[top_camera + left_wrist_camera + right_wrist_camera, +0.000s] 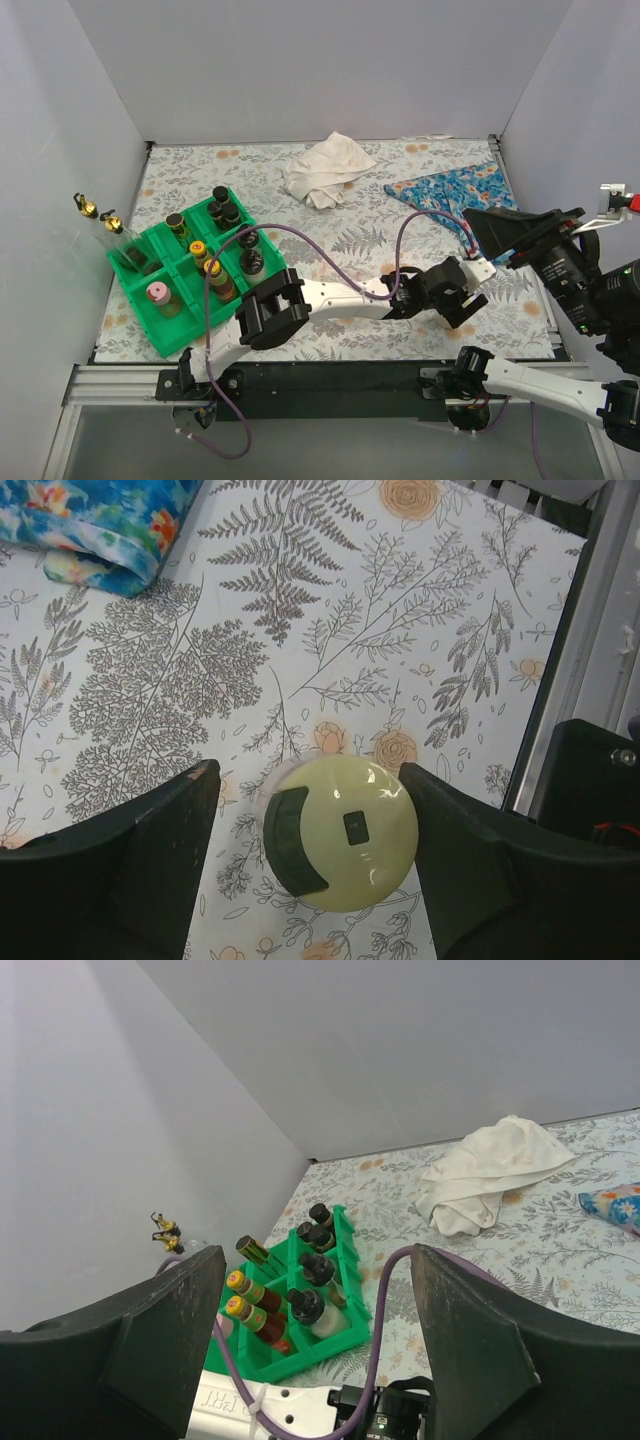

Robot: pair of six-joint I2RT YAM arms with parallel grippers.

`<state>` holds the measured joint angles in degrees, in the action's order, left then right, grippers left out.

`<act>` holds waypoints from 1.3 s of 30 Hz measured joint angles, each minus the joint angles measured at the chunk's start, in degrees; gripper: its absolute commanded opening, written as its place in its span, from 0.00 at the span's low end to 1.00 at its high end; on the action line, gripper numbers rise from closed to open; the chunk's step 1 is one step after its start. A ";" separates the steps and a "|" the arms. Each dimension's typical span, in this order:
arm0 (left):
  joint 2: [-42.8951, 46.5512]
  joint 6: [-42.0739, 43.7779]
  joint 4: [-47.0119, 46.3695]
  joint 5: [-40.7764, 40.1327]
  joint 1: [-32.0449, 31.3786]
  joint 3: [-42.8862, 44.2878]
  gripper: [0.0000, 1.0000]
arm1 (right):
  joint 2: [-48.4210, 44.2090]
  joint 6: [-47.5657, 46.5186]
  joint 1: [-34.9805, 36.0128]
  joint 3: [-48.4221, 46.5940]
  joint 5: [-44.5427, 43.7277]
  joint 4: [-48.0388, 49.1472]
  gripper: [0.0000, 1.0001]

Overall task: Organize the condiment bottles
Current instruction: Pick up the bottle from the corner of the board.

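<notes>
A cream-capped bottle point(340, 830) stands upright on the fern-print table. My left gripper point(308, 780) is open around it: the right finger sits almost against the cap and a gap shows at the left finger point(150, 860). From above, the left gripper point(455, 290) hides that bottle. Several condiment bottles point(215, 265) with black, yellow and pink caps stand in the green tray point(150, 330) at the left, also seen in the right wrist view as bottles point(300, 1290) in the tray point(340, 1345). My right gripper point(318, 1260) hangs raised at the right point(495, 232), open and holding nothing.
A crumpled white cloth point(325, 170) lies at the back centre and a blue floral cloth point(455, 190) at the back right. Two small gold-topped items point(98, 213) sit by the left wall. A purple cable point(330, 265) loops over the left arm.
</notes>
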<state>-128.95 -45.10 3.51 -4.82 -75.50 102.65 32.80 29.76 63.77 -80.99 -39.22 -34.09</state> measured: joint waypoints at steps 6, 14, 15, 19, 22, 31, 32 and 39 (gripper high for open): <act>-1.11 0.90 1.62 -1.40 -0.87 0.50 0.17 | -0.46 0.00 0.00 0.94 -0.04 -0.02 0.83; 0.09 -2.95 4.17 -8.98 -1.64 -0.26 0.00 | -2.12 0.00 0.00 2.25 -0.94 0.13 0.83; 0.81 -4.09 4.57 -11.10 -1.75 -1.20 0.00 | -2.12 0.02 0.00 2.32 -0.98 0.17 0.83; 6.45 -9.35 7.04 -20.41 -1.75 -7.34 0.00 | -2.10 0.07 0.00 3.02 -1.11 0.17 0.83; 11.65 -13.73 9.90 -26.71 -1.18 -9.27 0.00 | -2.08 0.09 0.00 3.17 -1.09 0.17 0.83; 18.80 -22.99 26.36 -35.63 9.01 3.89 0.00 | -1.97 0.39 0.00 3.23 -0.66 0.20 0.83; 18.82 -23.89 28.79 -37.53 10.27 5.49 0.00 | -1.92 0.44 0.00 3.28 -0.63 0.26 0.83; 18.93 -34.12 48.89 -48.24 19.21 19.04 0.00 | -1.01 0.52 0.00 3.54 0.00 0.66 0.83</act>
<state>-110.02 -79.22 52.40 -53.06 -56.29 121.69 31.79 30.28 63.77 -77.45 -39.22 -33.43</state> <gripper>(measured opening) 0.501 0.829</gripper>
